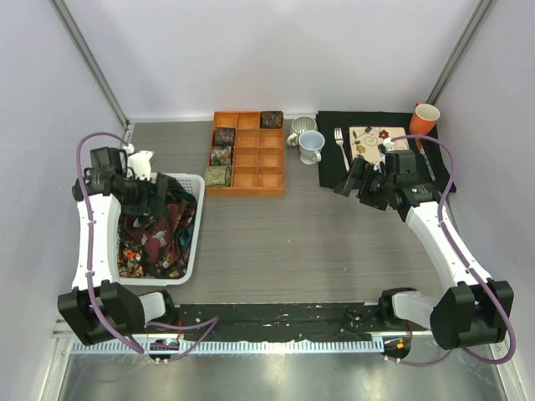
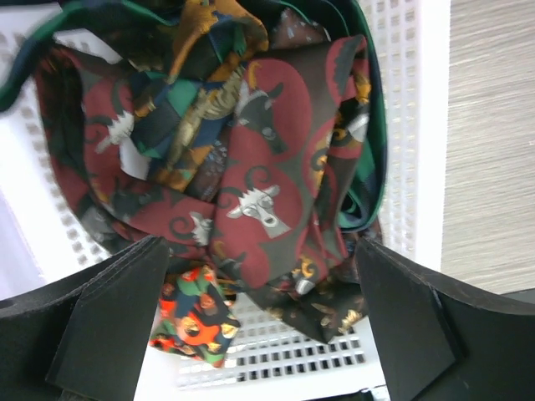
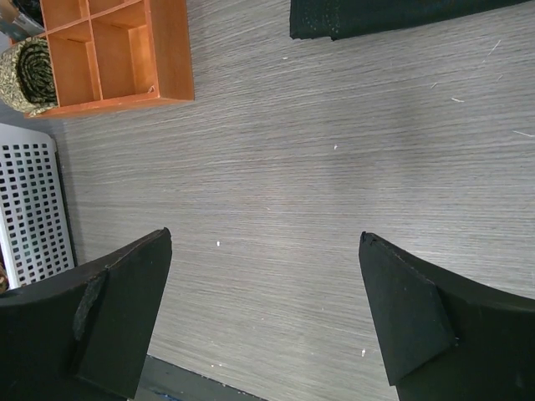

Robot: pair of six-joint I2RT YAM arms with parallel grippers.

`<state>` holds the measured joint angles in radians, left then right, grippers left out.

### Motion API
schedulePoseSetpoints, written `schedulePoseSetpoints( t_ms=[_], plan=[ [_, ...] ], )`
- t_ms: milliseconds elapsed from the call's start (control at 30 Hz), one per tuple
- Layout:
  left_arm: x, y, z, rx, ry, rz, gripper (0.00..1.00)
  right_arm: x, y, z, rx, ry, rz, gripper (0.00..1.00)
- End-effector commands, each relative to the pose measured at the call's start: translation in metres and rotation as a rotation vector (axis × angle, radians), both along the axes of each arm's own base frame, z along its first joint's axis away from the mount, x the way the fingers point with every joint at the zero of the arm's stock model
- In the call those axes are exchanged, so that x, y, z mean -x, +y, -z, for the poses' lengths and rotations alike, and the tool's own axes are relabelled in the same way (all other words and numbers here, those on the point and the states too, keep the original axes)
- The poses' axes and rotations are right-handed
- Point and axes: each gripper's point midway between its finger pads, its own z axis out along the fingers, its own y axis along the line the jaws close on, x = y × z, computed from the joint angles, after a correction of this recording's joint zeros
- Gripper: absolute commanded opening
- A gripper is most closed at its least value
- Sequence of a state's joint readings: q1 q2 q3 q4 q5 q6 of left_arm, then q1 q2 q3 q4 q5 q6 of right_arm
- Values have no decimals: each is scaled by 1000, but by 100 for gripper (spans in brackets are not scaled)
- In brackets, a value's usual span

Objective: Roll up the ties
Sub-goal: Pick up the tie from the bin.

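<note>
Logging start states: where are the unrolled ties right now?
In the top view, the unrolled ties are heaped in the white basket at the table's left side, just left of the orange divider tray.

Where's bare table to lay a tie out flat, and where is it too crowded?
The widest bare stretch is the table in front of the orange tray, between the white basket and the black placemat. A narrow strip runs between basket and tray. Crowded: the placemat, with fork and mugs on or beside it, and the basket, heaped with ties.
</note>
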<state>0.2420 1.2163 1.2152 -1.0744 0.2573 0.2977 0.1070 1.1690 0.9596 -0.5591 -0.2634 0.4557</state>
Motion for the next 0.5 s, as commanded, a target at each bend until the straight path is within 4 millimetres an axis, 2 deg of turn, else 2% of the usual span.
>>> schedulePoseSetpoints(
  t_ms=[0, 133, 300, 400, 467],
  plan=[
    [-28, 8, -26, -124, -60, 90, 100, -8, 3, -15, -30, -59, 8, 100],
    [-47, -4, -33, -161, -73, 201, 100, -7, 8, -10, -48, -25, -12, 100],
    [-78, -22, -28, -173, -110, 261, 100, -12, 9, -15, -20, -33, -55, 99],
    [-85, -37, -16, -172, -93, 343, 100, -17, 8, -15, 10, -23, -87, 100],
    [-79, -53, -8, -180, -52, 455, 100, -20, 8, -13, 20, -13, -99, 100]
  ],
)
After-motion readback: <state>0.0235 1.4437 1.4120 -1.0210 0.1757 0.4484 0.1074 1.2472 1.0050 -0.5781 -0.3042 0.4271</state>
